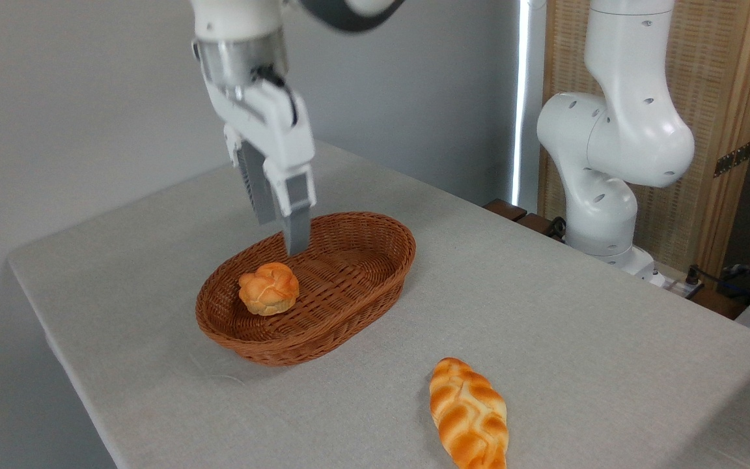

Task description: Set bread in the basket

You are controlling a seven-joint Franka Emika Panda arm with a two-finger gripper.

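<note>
Wall: plain pale grey wall (82, 98) fills the left and centre behind the table.
Table: covered with a light grey cloth (544, 312), its rounded corner at the left.
Light: a thin bright vertical strip (522, 98) stands at the wall's right end.
Screen: a woven panel in a pale wooden frame (726, 117) stands at the right, with a dark metal hinge (733, 158) on the frame.
Far right: dark cables (726, 279) and blurred objects, too unclear to name.
</note>
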